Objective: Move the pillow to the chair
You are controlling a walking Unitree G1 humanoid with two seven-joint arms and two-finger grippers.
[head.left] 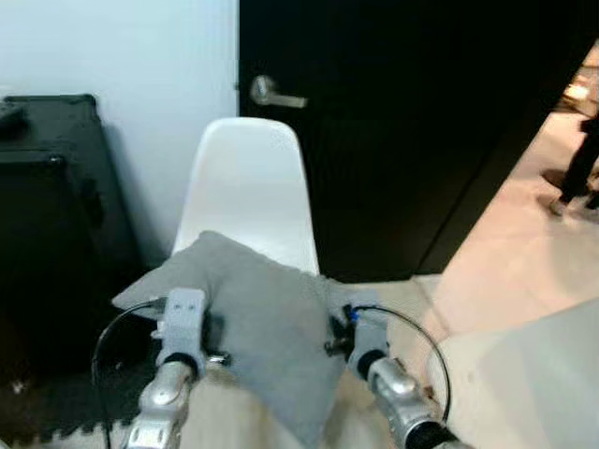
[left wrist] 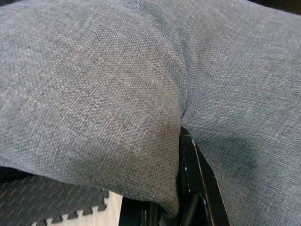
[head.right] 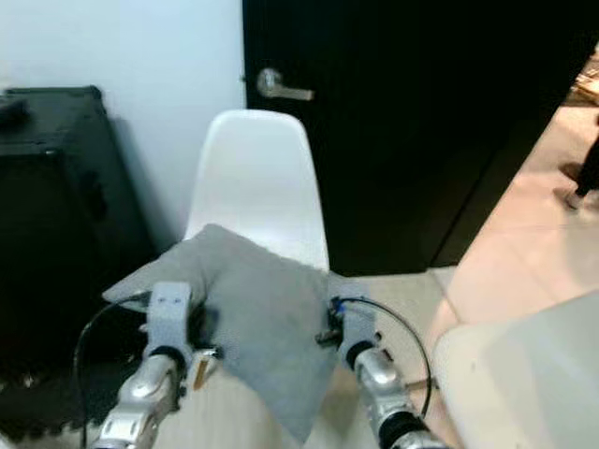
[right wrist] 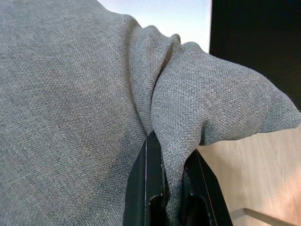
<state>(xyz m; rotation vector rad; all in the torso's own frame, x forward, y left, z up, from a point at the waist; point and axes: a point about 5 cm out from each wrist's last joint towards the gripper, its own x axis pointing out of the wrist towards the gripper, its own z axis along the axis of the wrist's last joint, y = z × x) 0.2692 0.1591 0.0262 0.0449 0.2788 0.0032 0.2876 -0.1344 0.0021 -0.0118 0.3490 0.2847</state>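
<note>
A grey fabric pillow (head.left: 262,327) hangs in the air between my two arms, just in front of a white plastic chair (head.left: 245,187) that stands against the wall. My left gripper (head.left: 217,335) is shut on the pillow's left side, and its black fingers (left wrist: 190,188) pinch a fold of the cloth. My right gripper (head.left: 329,335) is shut on the pillow's right edge, with fabric bunched between its fingers (right wrist: 150,188). The pillow hides the chair's seat.
A black case (head.left: 51,224) stands left of the chair. Behind the chair is a black door (head.left: 402,131) with a silver handle (head.left: 271,94). A second white chair stands at the lower right. A person's legs (head.left: 580,178) show at far right.
</note>
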